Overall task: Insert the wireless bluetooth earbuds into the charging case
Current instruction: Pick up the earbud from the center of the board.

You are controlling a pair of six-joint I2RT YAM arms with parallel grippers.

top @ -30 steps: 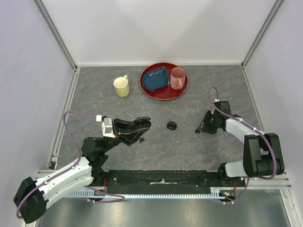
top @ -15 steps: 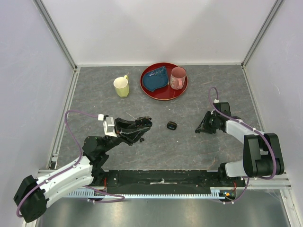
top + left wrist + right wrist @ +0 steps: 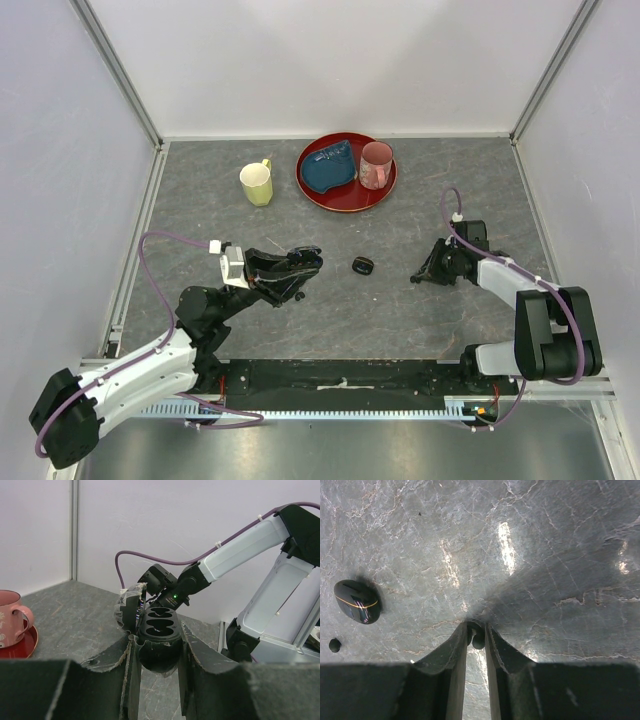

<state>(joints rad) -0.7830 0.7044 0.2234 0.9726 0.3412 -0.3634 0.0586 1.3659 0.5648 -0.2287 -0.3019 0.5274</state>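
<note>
My left gripper (image 3: 301,267) is shut on an open black charging case (image 3: 159,630) and holds it above the table. The case's oval slots face up and its lid (image 3: 128,611) hangs open to the left. My right gripper (image 3: 419,277) is low at the table, part open with one tiny black earbud (image 3: 478,640) between its tips. A second black case (image 3: 362,265), closed, lies on the table between the arms and also shows in the right wrist view (image 3: 357,601). Another small earbud (image 3: 335,645) lies loose beyond it.
A red plate (image 3: 345,197) at the back holds a pink mug (image 3: 375,165) and a blue cloth (image 3: 328,170). A yellow mug (image 3: 257,184) stands left of it. Grey walls close in the table on three sides.
My left gripper has stayed almost still with the open case. The right gripper has stayed almost still at the table.
</note>
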